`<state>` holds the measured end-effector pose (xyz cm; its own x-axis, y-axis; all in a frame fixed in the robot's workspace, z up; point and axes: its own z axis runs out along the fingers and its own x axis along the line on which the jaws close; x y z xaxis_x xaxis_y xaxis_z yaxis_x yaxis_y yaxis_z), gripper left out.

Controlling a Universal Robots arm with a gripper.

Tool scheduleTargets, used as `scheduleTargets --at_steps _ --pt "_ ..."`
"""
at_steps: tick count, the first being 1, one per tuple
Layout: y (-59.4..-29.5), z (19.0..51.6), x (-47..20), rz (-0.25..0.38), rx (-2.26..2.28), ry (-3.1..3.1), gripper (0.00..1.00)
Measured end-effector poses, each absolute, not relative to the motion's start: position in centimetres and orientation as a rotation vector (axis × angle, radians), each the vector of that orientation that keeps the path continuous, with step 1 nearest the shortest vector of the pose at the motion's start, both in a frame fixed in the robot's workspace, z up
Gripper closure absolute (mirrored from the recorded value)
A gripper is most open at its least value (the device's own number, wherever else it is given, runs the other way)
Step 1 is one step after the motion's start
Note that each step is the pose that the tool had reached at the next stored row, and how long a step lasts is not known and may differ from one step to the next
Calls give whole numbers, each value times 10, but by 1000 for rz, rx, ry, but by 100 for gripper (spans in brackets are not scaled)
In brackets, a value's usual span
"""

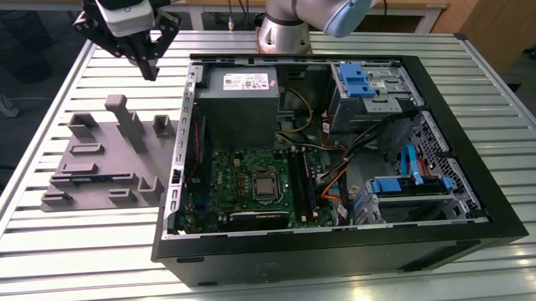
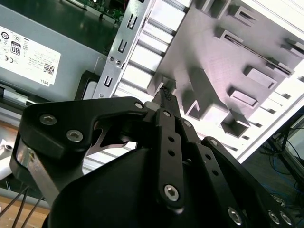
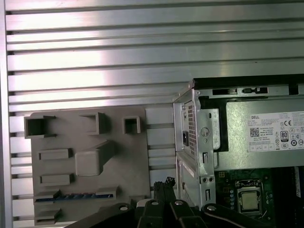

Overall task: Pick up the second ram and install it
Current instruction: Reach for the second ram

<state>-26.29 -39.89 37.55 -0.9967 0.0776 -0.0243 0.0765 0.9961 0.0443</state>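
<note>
the slatted metal table (image 1: 75, 251) carries everything. the open computer case (image 1: 469, 207) lies on its side in the middle of it, and i place the rest by that case. inside, against the case's far wall, sits the grey power supply (image 1: 237, 100). nearer than that is the green motherboard (image 1: 226, 182) with its long black slot rails (image 1: 299, 182). i cannot tell whether a stick already stands in one of those rails. just outside the case, on the exterior view's left, lies the grey fixture plate (image 1: 100, 163).

as i judge it, the job is at its very start: nothing is lifted and nothing is seated. in the first wrist view a thin dark strip with a bluish glint stands on edge in a long slot of the plate, level with the motherboard rather than the power supply. i take that for the second ram (image 3: 76, 195).

the arm base (image 1: 285, 31) stands beyond the case's far wall. from there my wrist reaches out past the case's far corner on the exterior view's left. my gripper (image 1: 150, 74) points down over the table and hangs in the air, well apart from the ram. in both wrist views my fingers (image 2: 167, 102) look pressed together tip to tip, with nothing between them.
</note>
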Motion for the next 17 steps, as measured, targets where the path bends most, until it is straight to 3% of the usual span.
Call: scheduleTargets --at_steps 17 --pt "-399 375 -269 68 120 3113 89"
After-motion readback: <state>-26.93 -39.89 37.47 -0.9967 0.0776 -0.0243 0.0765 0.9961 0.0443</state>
